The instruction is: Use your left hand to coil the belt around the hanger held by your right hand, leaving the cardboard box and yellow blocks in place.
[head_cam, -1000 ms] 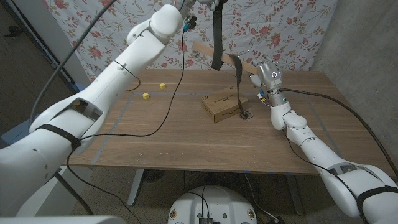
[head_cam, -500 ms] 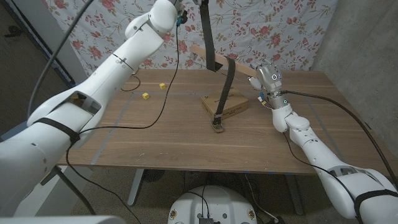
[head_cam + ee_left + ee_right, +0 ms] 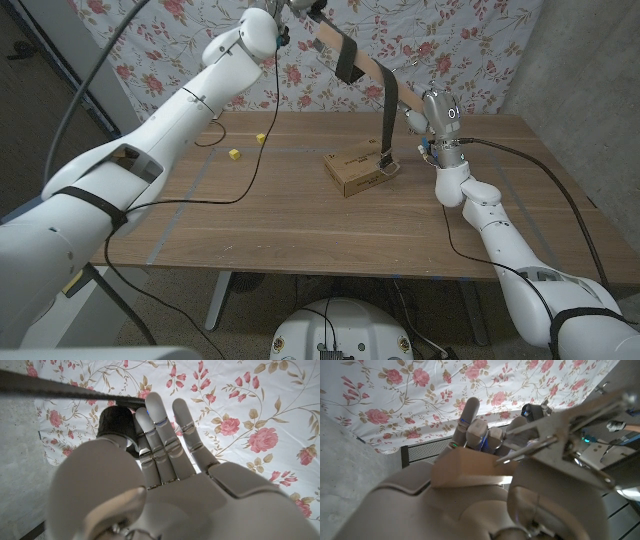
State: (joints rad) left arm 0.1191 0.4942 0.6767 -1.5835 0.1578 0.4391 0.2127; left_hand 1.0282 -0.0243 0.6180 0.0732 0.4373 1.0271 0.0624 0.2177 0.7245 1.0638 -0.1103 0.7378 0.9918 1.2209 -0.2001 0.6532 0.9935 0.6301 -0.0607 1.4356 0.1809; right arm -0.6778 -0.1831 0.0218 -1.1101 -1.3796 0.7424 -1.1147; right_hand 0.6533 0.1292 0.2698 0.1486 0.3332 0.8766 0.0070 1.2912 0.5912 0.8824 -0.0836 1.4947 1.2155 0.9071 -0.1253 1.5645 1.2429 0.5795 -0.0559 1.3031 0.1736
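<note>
Where dark strap-like belt (image 3: 388, 110) drapes, wooden hanger (image 3: 372, 66)

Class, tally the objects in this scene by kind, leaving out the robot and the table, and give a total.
Belt: 1
Wooden hanger: 1
Cardboard box: 1
Yellow blocks: 2
Total: 5

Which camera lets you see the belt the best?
The head view: the belt drapes over the wooden hanger, its buckle end hanging down to the cardboard box. The left wrist view shows just a dark strip above the left hand. The right wrist view shows the hanger, no clear belt.
</note>
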